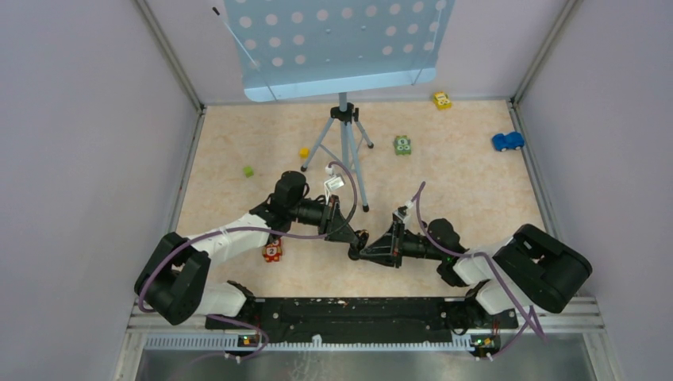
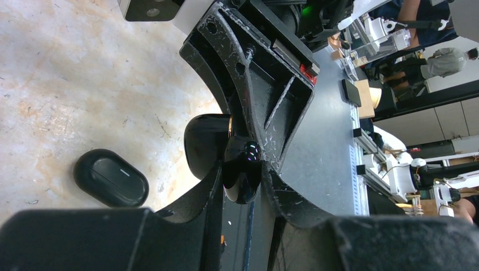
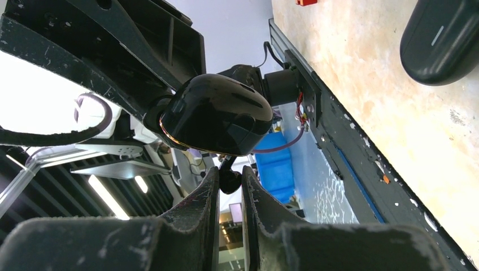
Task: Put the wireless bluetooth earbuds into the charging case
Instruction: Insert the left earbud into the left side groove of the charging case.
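My left gripper is shut on the charging case, a glossy black pebble held above the table, with its lid seemingly hinged open. The case also shows in the right wrist view, just beyond my right fingertips. My right gripper is shut on a tiny black earbud, pinched at the fingertips right below the case. The two grippers meet tip to tip at the table's middle front. I cannot see a second earbud or the case's inside.
A matte black oval object with a white mark lies on the table beside the grippers. An orange numbered block sits under the left arm. A tripod holds a perforated blue board. Yellow and green blocks and toy cars lie farther back.
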`<state>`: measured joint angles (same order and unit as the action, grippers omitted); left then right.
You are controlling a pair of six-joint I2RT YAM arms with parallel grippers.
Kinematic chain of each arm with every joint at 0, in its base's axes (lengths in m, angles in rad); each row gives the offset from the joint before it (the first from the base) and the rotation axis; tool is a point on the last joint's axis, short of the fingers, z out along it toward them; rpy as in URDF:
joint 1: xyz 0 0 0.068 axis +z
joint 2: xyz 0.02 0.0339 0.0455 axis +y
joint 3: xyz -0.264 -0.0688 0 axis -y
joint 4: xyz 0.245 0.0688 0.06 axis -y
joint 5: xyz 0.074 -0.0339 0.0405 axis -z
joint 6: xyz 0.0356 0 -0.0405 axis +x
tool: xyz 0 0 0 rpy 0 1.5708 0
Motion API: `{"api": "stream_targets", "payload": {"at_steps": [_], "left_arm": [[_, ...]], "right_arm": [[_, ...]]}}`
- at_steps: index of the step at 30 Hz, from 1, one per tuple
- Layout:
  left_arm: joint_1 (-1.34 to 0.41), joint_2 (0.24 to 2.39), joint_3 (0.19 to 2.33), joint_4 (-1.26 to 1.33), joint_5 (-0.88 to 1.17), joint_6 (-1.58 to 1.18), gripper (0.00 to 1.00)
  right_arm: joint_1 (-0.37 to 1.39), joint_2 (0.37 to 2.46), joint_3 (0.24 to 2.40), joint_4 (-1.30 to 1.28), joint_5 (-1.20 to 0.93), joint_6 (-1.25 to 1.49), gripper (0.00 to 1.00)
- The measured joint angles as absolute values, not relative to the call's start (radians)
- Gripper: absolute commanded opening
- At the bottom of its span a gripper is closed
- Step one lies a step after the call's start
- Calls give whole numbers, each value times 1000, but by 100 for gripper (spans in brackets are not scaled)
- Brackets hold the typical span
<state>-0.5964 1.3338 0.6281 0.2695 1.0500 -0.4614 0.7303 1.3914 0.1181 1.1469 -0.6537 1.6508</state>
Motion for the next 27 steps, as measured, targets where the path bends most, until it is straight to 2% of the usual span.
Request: {"api": "stream_targets", "payload": {"at_steps": [27], "left_arm": [[-596,1333,628,257,1058,-454,0]], "right_arm": [[730,1445,118,1216,-644,1664,0]]}}
